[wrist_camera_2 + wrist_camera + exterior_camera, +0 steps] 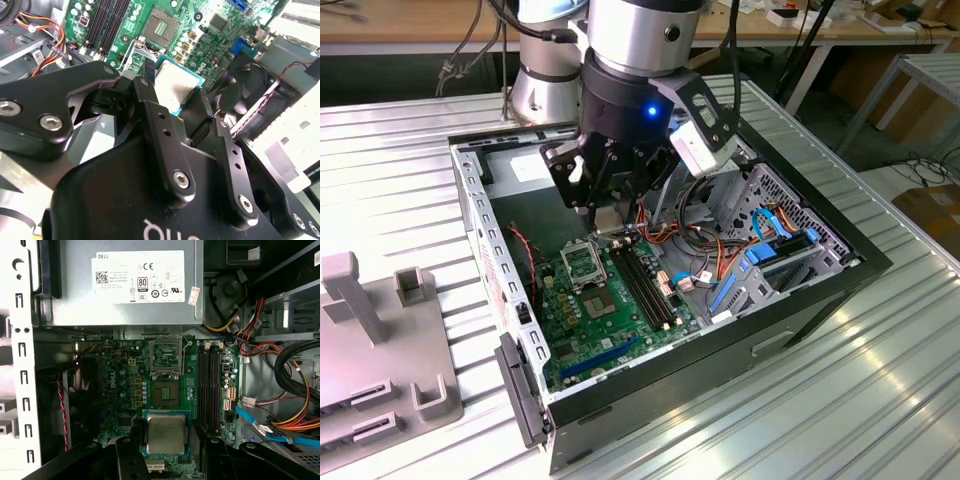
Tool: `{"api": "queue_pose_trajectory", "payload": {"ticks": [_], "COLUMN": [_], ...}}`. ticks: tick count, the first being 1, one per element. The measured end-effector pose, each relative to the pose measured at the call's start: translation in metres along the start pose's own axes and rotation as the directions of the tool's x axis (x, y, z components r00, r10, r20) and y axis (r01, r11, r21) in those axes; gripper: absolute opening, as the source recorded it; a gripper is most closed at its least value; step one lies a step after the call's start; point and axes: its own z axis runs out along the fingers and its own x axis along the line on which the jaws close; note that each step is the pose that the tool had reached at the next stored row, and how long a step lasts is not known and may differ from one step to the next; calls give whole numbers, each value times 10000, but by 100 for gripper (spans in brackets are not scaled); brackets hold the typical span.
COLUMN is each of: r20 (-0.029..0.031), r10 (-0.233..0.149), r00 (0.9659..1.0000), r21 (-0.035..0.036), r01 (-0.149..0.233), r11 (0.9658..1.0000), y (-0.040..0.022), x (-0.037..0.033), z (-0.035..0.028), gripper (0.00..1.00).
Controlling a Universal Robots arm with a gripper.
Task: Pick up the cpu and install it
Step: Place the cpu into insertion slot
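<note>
While the hand (pixel 610 215) hangs inside the open computer case (pixel 840 262) on the desk (pixel 820 400), its two black fingers (pixel 129 460) are closed narrowly on the cpu (pixel 166 434), one on each opposite edge. The silver-grey face of the cpu shows flat and square between them in both wrist views. In the exterior view the cpu (pixel 610 220) appears as a pale square at the fingertips. It hovers clear of the green motherboard (pixel 620 330) rather than resting on it. The metal-framed socket (pixel 165 357) lies at about 7 o'clock from the hand in the exterior view, close by but not directly beneath. The long black memory slots (pixel 645 285) run off at about 5 o'clock. A grey fixture (pixel 380 340) sits on the desk at 9 o'clock from the case, well apart from the work. By my reading, the pick-up half of the task is done, since the cpu is gripped and off any surface. The install half is not yet done. As far as I can tell the socket holds no chip, and the cpu is neither lined up over it nor touching it. Whether the socket's frame is fully open I cannot tell.
</note>
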Motion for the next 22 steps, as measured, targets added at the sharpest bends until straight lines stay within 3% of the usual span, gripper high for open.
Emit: {"api": "queue_pose_trajectory", "payload": {"ticks": [8,22], "r20": [1,4], "r10": [2,1], "r00": [10000,10000], "r21": [-2,27], "r01": [-2,-1], "r11": [10000,10000], "y": [-57,-75], "x": [0,-1], "z": [120,173], "gripper": [47,47]}}
